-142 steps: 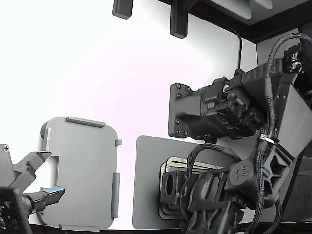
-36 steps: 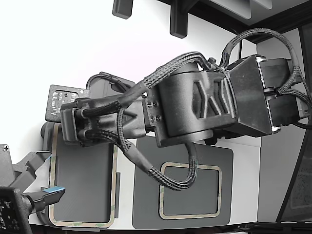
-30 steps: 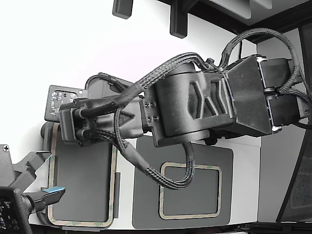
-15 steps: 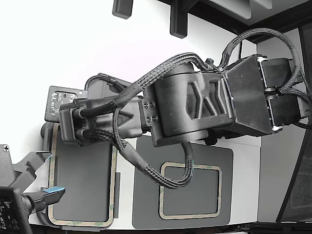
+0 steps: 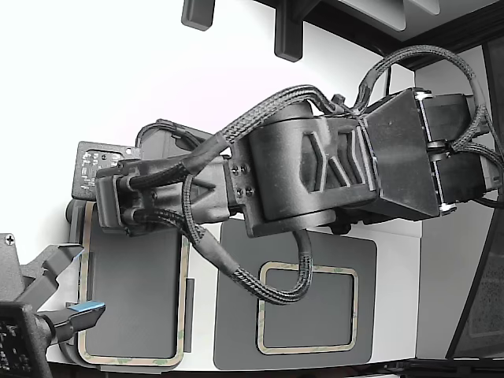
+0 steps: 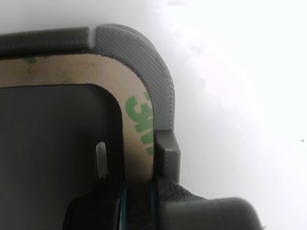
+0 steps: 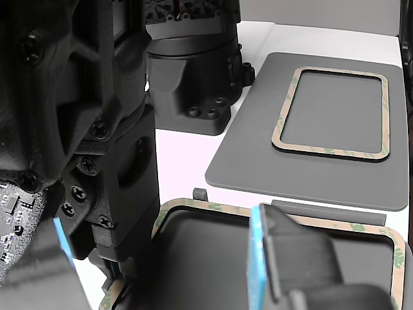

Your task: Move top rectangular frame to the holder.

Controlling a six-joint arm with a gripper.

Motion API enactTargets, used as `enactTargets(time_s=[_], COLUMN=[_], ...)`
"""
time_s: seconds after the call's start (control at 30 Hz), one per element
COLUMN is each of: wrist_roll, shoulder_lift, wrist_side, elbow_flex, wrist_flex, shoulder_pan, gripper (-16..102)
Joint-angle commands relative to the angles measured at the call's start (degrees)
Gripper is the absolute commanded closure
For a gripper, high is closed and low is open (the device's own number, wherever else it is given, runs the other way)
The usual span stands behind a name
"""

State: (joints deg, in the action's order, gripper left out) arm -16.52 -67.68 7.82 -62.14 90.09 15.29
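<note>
Exterior view: the thin mottled tan-green rectangular frame (image 5: pixel 134 364) already lies around the light grey rounded plate holder (image 5: pixel 132 295) at that view's left, so this looks like the placing step. A second tan-green frame (image 5: pixel 307 347) sits on the dark grey flat mat (image 5: pixel 236 315).

Wrist view: the jaws (image 6: pixel 136 201) seem pinched on the frame's edge.

Other view: frame seated inside the tabs. Next up, I'd guess: let go, lift straight off.
</note>
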Motion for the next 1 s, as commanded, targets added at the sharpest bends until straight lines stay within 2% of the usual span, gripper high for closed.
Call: enactTargets(time_s=[0.0,0.33,0.43,0.47,0.5,0.63,0.97], wrist_roll=[0.0,-0.2,1.5,0.7,0.4,-1.5,-5.2], shoulder_lift=[-2.3,-2.3,-2.4,-2.4,-2.4,-2.7,-6.4], wrist_side=[-0.1,-0.2,-0.4,-0.2,-0.1,0.4,2.1], elbow_flex=[1.0,1.1,1.1,1.1,1.1,1.2,0.0], wrist_flex=[0.2,0.2,0.2,0.1,0.1,0.5,-0.5], shoulder_pan=[-0.5,-0.4,-0.3,-0.2,-0.1,0.1,0.1], gripper=[96,96,75,64,45,-14,-14])
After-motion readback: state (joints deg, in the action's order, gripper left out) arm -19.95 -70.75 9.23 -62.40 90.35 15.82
